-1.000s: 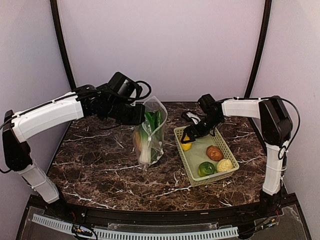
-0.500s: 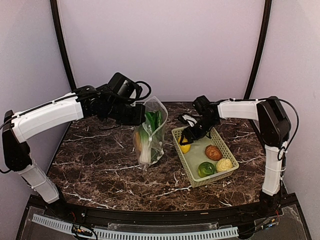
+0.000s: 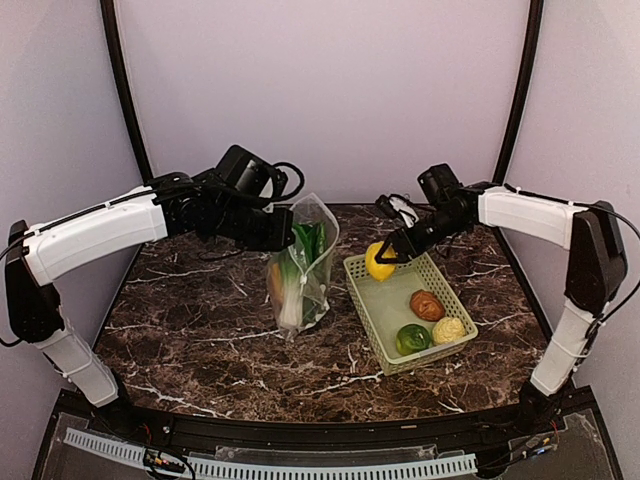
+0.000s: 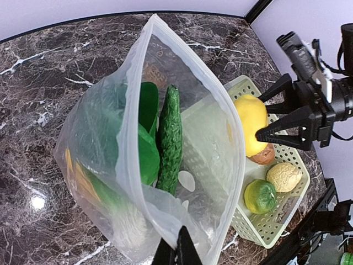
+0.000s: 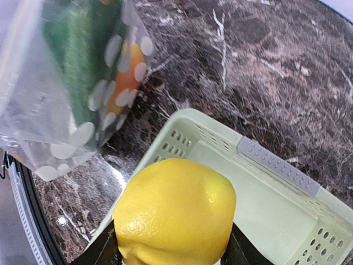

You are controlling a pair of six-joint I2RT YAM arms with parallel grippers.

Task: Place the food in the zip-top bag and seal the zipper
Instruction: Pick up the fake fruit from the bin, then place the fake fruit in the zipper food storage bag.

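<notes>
Top: I see left arm reaching across, left gripper (image 3: 283, 232) at bag (image 3: 302, 275) mouth, grip unclear. Right gripper (image 3: 384, 256) holds lemon (image 3: 378, 262) above basket (image 3: 372, 312) corner.
Left wrist: fingers (image 4: 187, 251) pinch bag rim, mostly cut off.
Right wrist: lemon clamped, fingertips (image 5: 238, 251) cropped.

Clear white-dotted plastic zip-top bag (image 3: 303, 262): one
Light green plastic mesh basket (image 3: 388, 300): one
Yellow toy lemon (image 3: 379, 261): one
Round toy fruits in basket (image 3: 427, 305) (image 3: 411, 338) (image 3: 449, 329): three

a light green mesh basket (image 3: 383, 305) sits on the dark marble table (image 3: 200, 322).
</notes>
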